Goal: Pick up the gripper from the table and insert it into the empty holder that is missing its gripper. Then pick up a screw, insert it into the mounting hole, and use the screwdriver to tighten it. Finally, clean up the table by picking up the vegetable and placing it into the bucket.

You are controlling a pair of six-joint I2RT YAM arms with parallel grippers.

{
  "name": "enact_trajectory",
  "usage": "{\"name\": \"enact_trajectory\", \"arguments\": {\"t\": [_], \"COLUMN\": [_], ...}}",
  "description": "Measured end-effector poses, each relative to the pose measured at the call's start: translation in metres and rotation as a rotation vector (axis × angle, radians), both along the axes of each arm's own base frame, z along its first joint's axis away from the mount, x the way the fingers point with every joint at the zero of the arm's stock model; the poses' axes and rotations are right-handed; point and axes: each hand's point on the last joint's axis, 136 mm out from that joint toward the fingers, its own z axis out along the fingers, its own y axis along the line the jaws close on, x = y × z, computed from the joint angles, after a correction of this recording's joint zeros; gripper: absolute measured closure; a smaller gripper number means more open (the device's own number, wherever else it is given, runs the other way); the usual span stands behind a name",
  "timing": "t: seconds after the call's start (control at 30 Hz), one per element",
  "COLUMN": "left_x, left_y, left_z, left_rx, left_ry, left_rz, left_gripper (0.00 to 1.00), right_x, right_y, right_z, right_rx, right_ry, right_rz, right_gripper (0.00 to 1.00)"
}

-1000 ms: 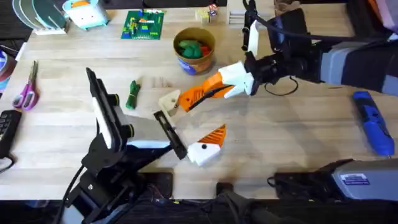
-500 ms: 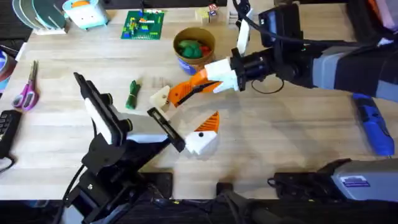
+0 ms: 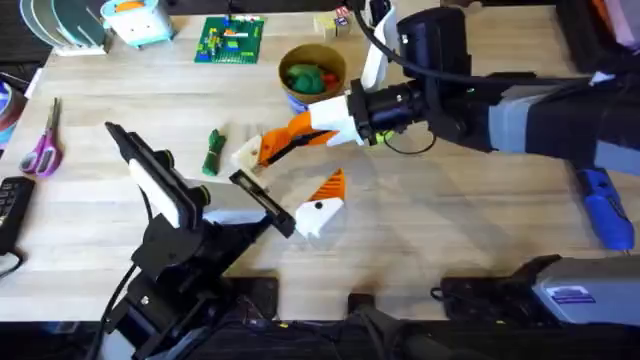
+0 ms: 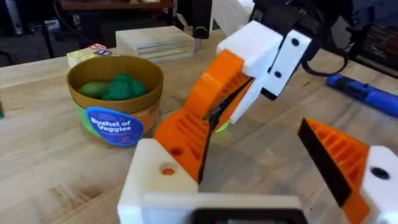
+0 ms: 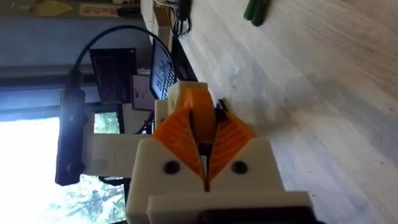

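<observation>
My right gripper (image 3: pixel 290 140) reaches across from the right and is shut on the orange gripper (image 3: pixel 268 152). It holds that wedge against the cream holder (image 3: pixel 247 155) on my left gripper (image 3: pixel 292 168). The left gripper is open, and its other finger carries an orange pad (image 3: pixel 330 186). In the left wrist view the orange gripper (image 4: pixel 186 134) lies along the holder (image 4: pixel 155 183). The dark-green vegetable (image 3: pixel 212 152) lies on the table (image 3: pixel 450 220) left of the holder. The bucket (image 3: pixel 313 75) stands behind, with green toys inside. At the right edge lies the blue screwdriver (image 3: pixel 600 195). The screw is out of view.
Pink-handled scissors (image 3: pixel 42 145) lie at the left edge. A green brick plate (image 3: pixel 231 40) and small blocks (image 3: pixel 335 20) sit along the far edge. A black cable (image 3: pixel 410 140) loops under the right arm.
Both grippers, joined at the wedge and holder, have shifted left and toward the bucket. The right gripper stays shut on the orange gripper.
</observation>
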Motion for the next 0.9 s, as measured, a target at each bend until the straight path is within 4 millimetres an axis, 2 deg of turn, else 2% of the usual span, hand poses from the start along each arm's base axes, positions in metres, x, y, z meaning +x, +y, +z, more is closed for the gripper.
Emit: {"name": "enact_trajectory", "arguments": {"t": [0.37, 0.5, 0.9], "left_x": [-0.007, -0.012, -0.01], "left_y": [-0.007, -0.011, -0.01], "left_z": [0.001, 0.002, 0.002], "left_rx": [-0.008, -0.012, -0.018], "left_ry": [0.002, 0.001, 0.007], "left_rz": [-0.059, -0.097, -0.088], "left_gripper": [0.008, 0.008, 0.008], "right_x": [0.001, -0.008, -0.012], "right_y": [0.001, 0.007, 0.013], "right_z": [-0.002, -0.001, -0.003], "right_rx": [0.005, 0.009, -0.003], "right_ry": [0.014, 0.023, 0.011], "right_rz": [0.003, 0.034, 0.034], "right_gripper": [0.993, 0.993, 0.993]}}
